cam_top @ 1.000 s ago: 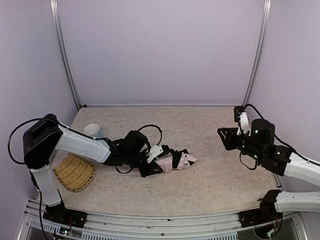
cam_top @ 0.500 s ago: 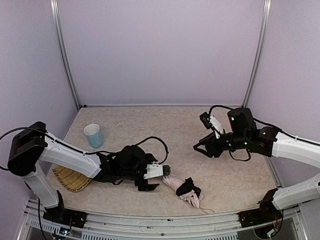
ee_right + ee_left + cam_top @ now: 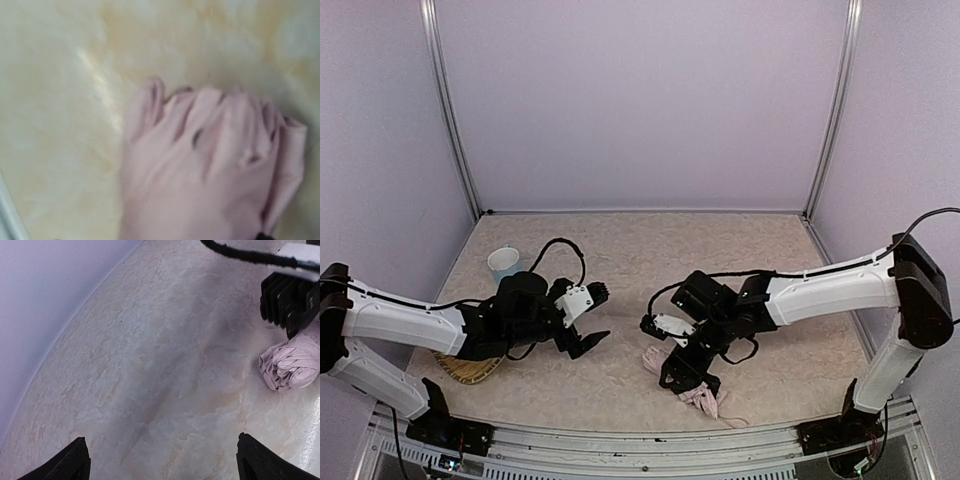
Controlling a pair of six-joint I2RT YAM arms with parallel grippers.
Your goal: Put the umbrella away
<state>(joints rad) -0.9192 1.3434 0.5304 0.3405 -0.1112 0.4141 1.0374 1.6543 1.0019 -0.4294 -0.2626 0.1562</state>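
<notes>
Umbrella flat, axis diagonal, centre to near-right

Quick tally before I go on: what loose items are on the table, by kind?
umbrella: 1
cup: 1
wicker basket: 1
Total: 3

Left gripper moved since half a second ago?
Yes. The left gripper pulled back left, away from the umbrella, toward the cup.
</notes>
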